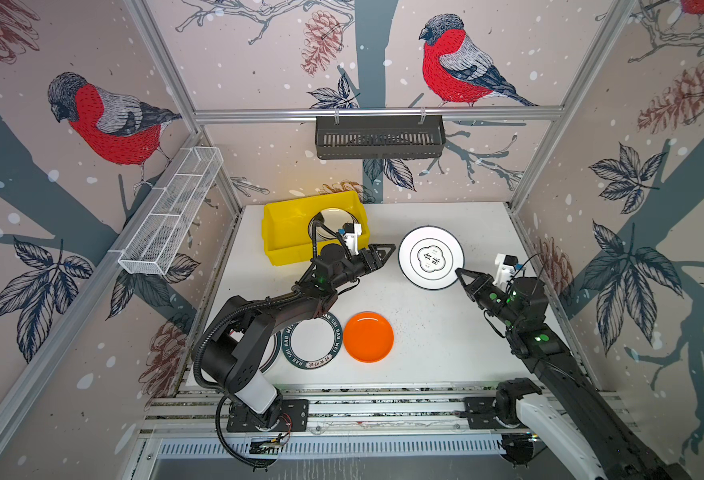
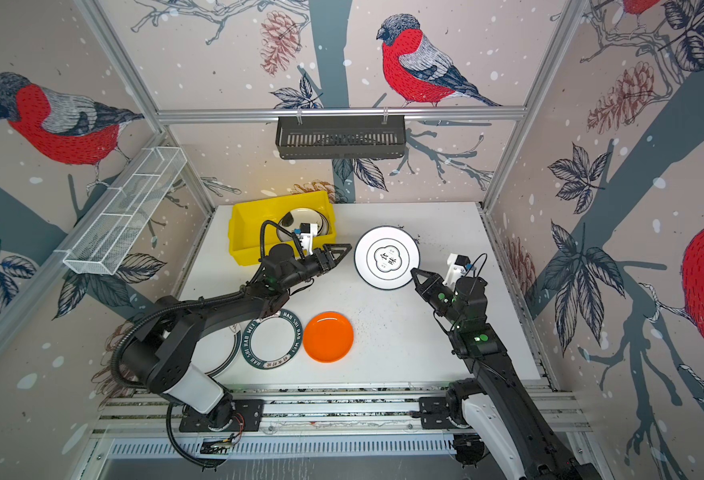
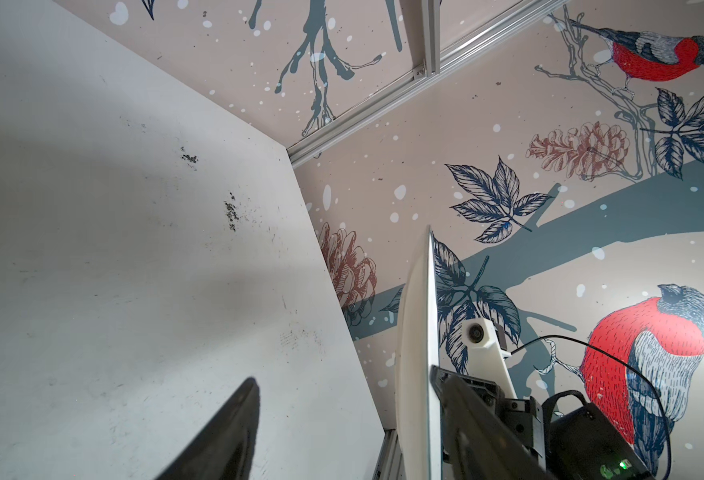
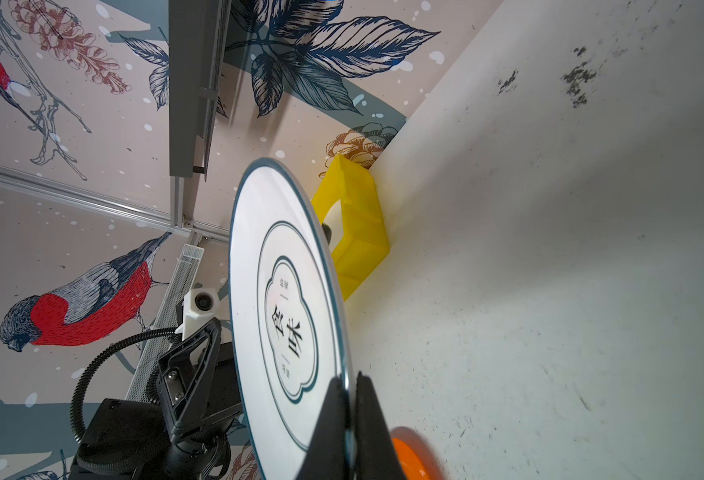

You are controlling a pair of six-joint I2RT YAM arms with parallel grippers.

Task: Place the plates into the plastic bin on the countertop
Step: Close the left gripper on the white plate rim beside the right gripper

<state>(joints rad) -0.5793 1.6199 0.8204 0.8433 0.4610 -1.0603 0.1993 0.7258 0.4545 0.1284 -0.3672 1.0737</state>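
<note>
Right wrist view: R claw clenched on rim of white plate, thin edge pinched btwn two black fingers, disc lifted clear of countertop and roughly parallel to it. Rim grip prob. chosen for lack of any other hold on a flat, shallow dish. Hard, glossy surface; dark-green rim line, flower-shaped frame w/ Chinese characters at ctr. In both top views, held at approx. 2 o'clock of tabletop. Yellow plastic bin at 11 o'clock, smooth sloped walls, one pale plate already inside. L claw released and empty, btwn bin and held plate, prob. placed for a handover. Smooth orange plate at 6 o'clock; lettered-rim plate just beside, at 7.
</note>
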